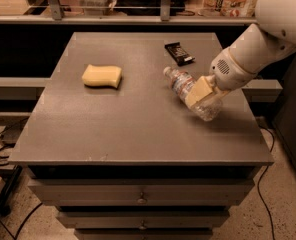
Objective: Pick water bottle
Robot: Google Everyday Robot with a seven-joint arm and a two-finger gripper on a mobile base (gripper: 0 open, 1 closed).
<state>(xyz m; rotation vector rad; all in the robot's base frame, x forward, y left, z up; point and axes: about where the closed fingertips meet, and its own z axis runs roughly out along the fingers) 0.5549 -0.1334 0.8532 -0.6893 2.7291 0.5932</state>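
Note:
The water bottle (180,82) is a small clear plastic bottle with a white cap and a red-and-white label band. It is tilted, with the cap pointing up and to the left, over the right part of the grey table (113,129). My gripper (199,91) reaches in from the right on the white arm. Its cream fingers are shut around the bottle's middle. The bottle's lower half shows below the fingers, close to the tabletop.
A yellow sponge (102,76) lies on the left part of the table. A dark snack packet (179,53) lies near the far edge, just behind the bottle. Shelves with bags and boxes stand behind the table. Drawers are below it and cables lie on the floor.

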